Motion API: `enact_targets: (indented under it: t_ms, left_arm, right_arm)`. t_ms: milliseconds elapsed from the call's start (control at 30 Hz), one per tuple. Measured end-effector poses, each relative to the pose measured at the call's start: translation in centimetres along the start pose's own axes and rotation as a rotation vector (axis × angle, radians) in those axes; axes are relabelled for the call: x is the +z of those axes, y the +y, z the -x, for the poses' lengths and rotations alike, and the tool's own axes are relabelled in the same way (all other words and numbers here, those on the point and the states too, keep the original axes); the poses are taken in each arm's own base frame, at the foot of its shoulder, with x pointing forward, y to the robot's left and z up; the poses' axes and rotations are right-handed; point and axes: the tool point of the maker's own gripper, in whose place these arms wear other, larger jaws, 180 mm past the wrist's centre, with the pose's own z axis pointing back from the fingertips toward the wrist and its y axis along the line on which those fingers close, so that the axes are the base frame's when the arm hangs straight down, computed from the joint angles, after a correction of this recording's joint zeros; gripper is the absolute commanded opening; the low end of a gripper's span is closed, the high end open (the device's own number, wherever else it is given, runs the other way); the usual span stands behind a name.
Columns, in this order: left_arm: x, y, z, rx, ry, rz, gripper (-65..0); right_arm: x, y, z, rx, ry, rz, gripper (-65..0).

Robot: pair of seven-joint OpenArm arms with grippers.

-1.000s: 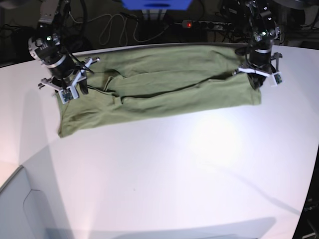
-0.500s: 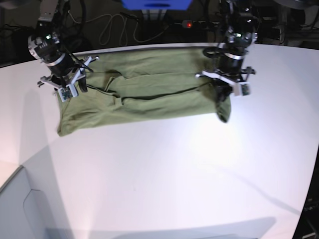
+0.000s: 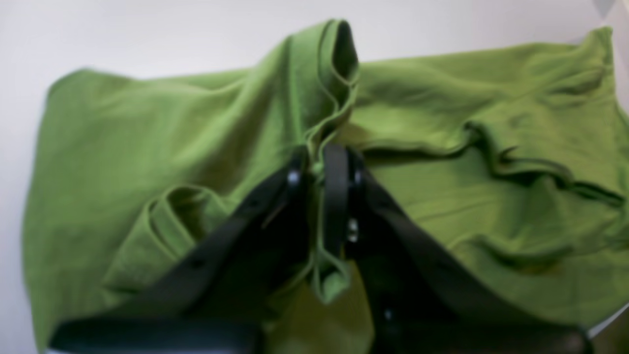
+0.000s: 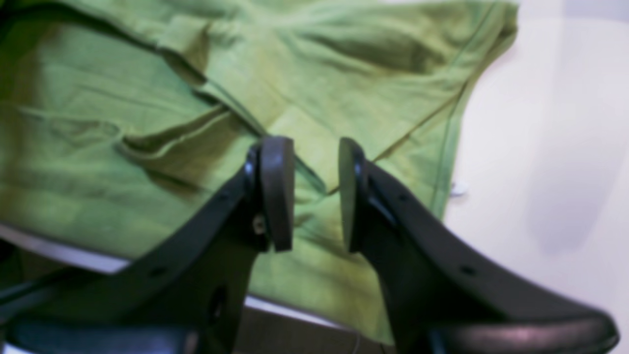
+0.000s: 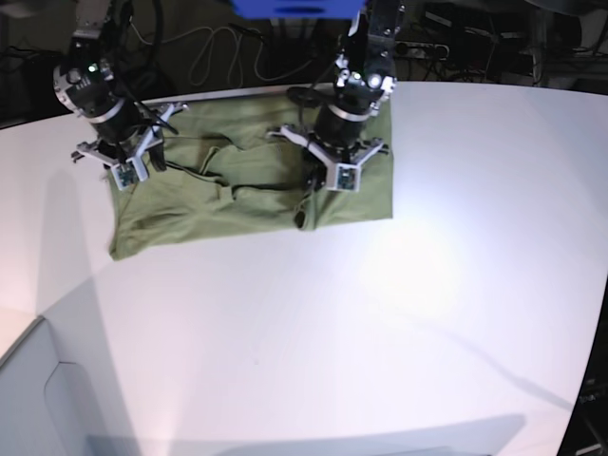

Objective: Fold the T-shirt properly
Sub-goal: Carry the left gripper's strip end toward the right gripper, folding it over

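The olive-green T-shirt (image 5: 190,214) lies on the white table (image 5: 380,332), with its right end lifted and doubled over toward the middle. My left gripper (image 5: 318,185) hangs over the shirt's centre. In the left wrist view the left gripper (image 3: 319,167) is shut on a pinched ridge of T-shirt (image 3: 147,123) cloth, and a hem loop hangs below the fingers. My right gripper (image 5: 147,161) hovers at the shirt's left end. In the right wrist view the right gripper (image 4: 314,191) stands open above the T-shirt (image 4: 344,49) with nothing between its pads.
Cables and a power strip (image 5: 418,46) lie behind the table's back edge, beside a blue object (image 5: 294,8). A grey surface (image 5: 57,399) shows at the lower left. Bare white tabletop stretches to the front and right.
My left gripper has carried the shirt's right end leftward from the table's right side to the shirt's middle, folding the cloth over. The right gripper has barely shifted.
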Motion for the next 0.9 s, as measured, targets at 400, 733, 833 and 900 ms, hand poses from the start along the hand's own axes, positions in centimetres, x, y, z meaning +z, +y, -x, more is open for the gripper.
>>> enact_targets:
  t_ms: [400,733,833,900]
  left_arm:
    - [-2.0,-4.5,0.0,-0.05,0.011,0.124,-65.0]
    - [-3.0,-5.2,-0.5,-0.07,0.006,0.144,-65.0]
    - [-3.1,-5.2,-0.7,-0.072,0.0,0.144,-65.0]
    - [-3.2,-5.2,-0.9,-0.075,-0.001,0.144,-65.0]
  right_arm:
    - [0.0,0.0,-0.1,0.0,-0.003,0.001,-51.1]
    - [0.0,0.0,-0.1,0.0,-0.003,0.001,-51.1]
    - [0.0,0.0,-0.1,0.001,-0.003,0.001,-51.1]
    - [0.0,0.0,-0.1,0.001,-0.003,0.001,-51.1]
